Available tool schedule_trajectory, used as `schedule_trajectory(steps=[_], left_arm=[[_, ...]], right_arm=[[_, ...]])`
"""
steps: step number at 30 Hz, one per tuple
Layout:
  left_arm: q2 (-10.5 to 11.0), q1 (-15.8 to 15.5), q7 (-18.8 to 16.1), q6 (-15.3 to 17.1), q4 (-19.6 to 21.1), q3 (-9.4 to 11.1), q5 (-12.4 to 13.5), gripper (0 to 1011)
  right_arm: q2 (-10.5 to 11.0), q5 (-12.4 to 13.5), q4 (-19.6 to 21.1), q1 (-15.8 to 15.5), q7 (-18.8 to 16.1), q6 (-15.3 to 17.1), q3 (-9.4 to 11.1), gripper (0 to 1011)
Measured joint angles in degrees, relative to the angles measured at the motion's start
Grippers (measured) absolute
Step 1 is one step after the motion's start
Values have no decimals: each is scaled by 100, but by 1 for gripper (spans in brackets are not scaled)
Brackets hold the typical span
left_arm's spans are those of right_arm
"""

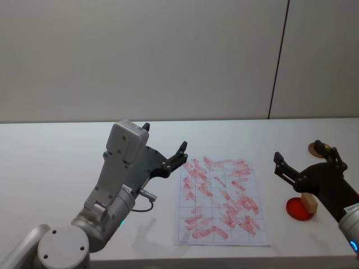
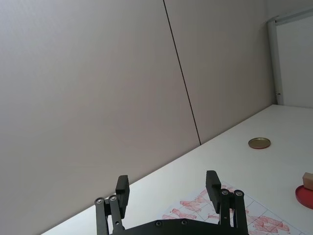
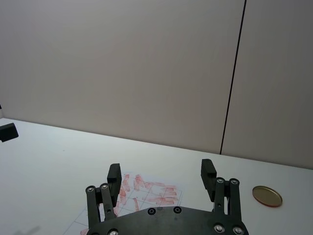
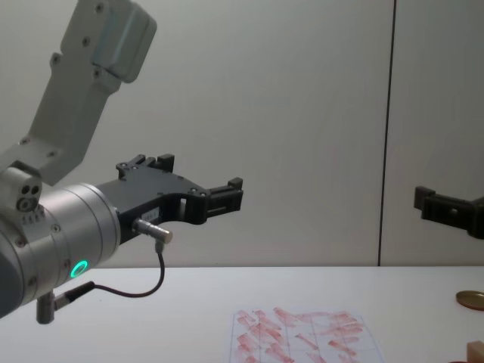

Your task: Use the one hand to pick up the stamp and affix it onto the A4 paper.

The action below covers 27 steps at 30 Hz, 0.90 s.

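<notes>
The stamp (image 1: 309,203), a small tan block, stands on a red round pad (image 1: 295,209) at the table's right. The A4 paper (image 1: 221,199) lies in the middle, covered with slanted red marks. My right gripper (image 1: 300,151) hovers open above the table to the right of the paper, holding nothing. In the right wrist view its fingers (image 3: 208,172) stand wide apart over the paper (image 3: 151,191). My left gripper (image 1: 165,136) is raised left of the paper, open and empty. The left wrist view looks past that gripper (image 2: 167,188) to the stamp (image 2: 308,180).
A flat golden disc (image 1: 314,148) lies at the back right, partly behind the right gripper; it also appears as a disc (image 3: 267,196) in the right wrist view. The white table (image 1: 56,168) ends at a plain wall behind.
</notes>
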<state>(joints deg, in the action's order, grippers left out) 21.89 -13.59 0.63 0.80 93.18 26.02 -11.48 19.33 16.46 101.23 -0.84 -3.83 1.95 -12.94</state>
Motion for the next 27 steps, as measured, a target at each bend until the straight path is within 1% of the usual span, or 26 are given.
schedule_trajectory(steps=[27], left_arm=[[0, 0, 0, 0, 0, 0, 0, 993]], right_arm=[[0, 0, 0, 0, 0, 0, 0, 1001]])
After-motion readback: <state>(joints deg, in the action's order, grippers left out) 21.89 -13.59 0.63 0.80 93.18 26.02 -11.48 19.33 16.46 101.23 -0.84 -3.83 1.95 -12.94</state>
